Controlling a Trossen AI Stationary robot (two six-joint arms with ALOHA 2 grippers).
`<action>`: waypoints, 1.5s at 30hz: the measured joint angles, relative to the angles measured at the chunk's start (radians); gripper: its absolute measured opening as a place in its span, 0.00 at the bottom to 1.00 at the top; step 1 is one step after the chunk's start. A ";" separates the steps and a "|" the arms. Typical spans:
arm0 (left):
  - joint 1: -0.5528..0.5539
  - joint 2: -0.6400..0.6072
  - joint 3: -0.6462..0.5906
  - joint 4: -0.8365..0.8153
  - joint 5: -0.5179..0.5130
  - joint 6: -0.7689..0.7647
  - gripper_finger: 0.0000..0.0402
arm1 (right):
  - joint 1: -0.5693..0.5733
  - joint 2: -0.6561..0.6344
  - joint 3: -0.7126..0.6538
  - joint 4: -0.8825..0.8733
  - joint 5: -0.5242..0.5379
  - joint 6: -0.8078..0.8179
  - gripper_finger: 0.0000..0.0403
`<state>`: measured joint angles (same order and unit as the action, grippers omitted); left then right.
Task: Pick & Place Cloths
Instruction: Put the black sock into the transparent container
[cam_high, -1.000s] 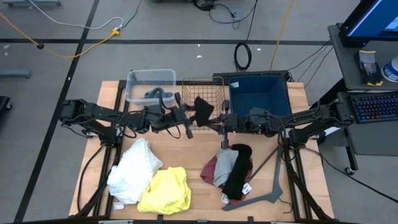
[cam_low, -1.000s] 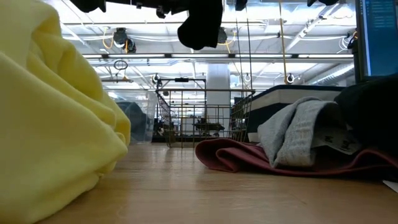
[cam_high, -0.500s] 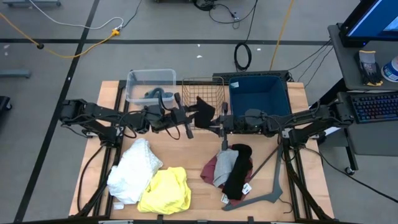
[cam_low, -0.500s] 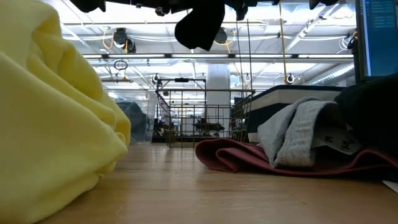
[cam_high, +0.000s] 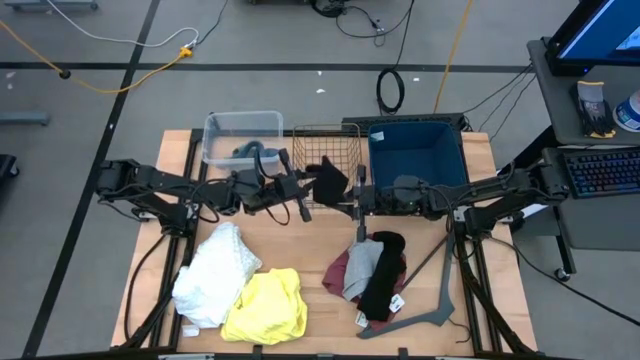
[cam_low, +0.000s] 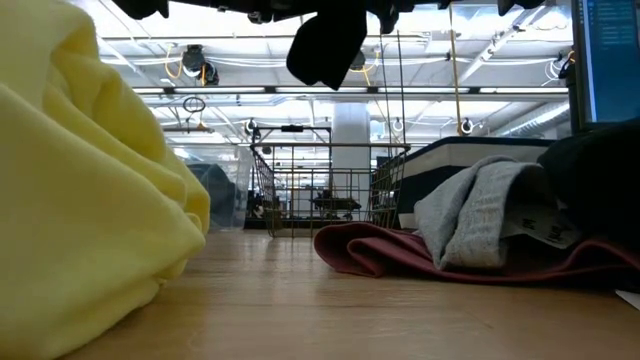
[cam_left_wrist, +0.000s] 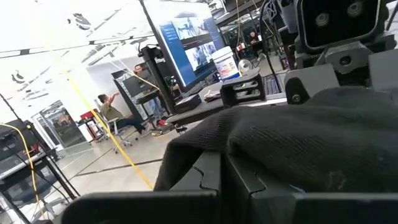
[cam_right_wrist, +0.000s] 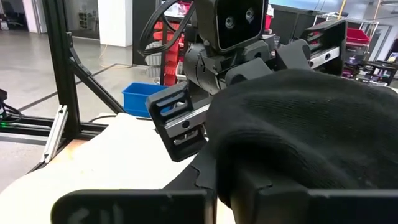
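Note:
A black cloth (cam_high: 328, 180) hangs high above the table in front of the wire basket (cam_high: 327, 143), between my two grippers. My left gripper (cam_high: 306, 190) reaches it from the table's left and my right gripper (cam_high: 352, 196) from the right; both are shut on it. In the low view the cloth (cam_low: 325, 45) dangles from the top edge. It covers part of the left wrist view (cam_left_wrist: 298, 137) and the right wrist view (cam_right_wrist: 298, 124). A white cloth (cam_high: 215, 275), a yellow cloth (cam_high: 268, 305) and a maroon, grey and black pile (cam_high: 370, 272) lie on the table. My left gripper holds the black cloth's left side (cam_left_wrist: 205, 149), coming in level from the table's left. The cloth bunches over the fingers and hides the place of contact. The cloth is lifted clear of the table. My right gripper holds the cloth's right side (cam_right_wrist: 249, 155), coming in level from the table's right. Folds of the cloth cover the fingers, so the kind of hold does not show. A slack part of the cloth hangs below the grippers (cam_low: 322, 65).
A clear plastic bin (cam_high: 243, 135) stands at the far left, the wire basket in the middle and a blue bin (cam_high: 415, 150) at the far right. A dark grey hanger (cam_high: 440, 295) lies near the right front. Bare wood (cam_high: 300, 240) shows at the table's centre.
Both arms have stayed where they were. The hanging part of the black cloth has swung a little and changed its outline between the two grippers.

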<state>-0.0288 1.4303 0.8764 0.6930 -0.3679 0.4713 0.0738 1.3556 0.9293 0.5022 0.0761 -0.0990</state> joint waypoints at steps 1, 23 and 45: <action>-0.003 0.000 0.000 0.000 0.000 0.006 0.00 | 0.000 0.000 0.000 0.000 0.000 -0.002 0.02; -0.120 -0.011 0.000 0.125 -0.098 0.181 0.00 | 0.040 0.000 0.000 -0.049 0.000 0.008 0.02; -0.206 -0.132 0.001 0.177 -0.287 0.346 0.00 | 0.116 0.001 -0.002 -0.108 -0.028 0.062 0.25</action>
<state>-0.2344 1.2980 0.8776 0.8699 -0.6554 0.8171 0.1897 1.3567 0.9268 0.3947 0.0483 -0.0372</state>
